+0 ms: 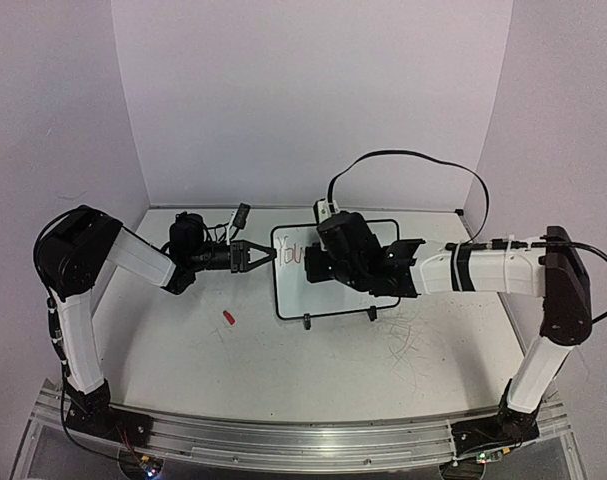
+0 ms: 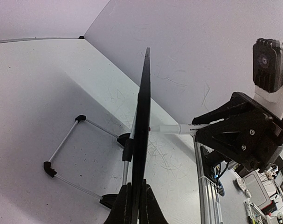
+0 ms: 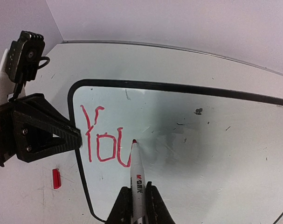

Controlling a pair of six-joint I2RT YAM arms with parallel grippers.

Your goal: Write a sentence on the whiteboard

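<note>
The whiteboard [image 1: 335, 300], white with a thin black frame, stands on two small black feet at mid-table. Its left edge is pinched by my left gripper [image 1: 264, 252], which is shut on the frame [image 2: 142, 130] seen edge-on between the jaws of the left gripper [image 2: 135, 205]. My right gripper [image 3: 138, 200] is shut on a white marker [image 3: 137, 179]. The marker's red tip touches the whiteboard [image 3: 206, 186] at the top right of the last letter. The sentence [image 3: 104, 140] reads "You" in red near the board's upper left corner.
A small red marker cap [image 1: 228, 317] lies on the scuffed tabletop to the left of the board, also seen as the cap [image 3: 56, 178] in the right wrist view. White walls close in the table on three sides. A black cable [image 1: 403, 155] loops above the right arm.
</note>
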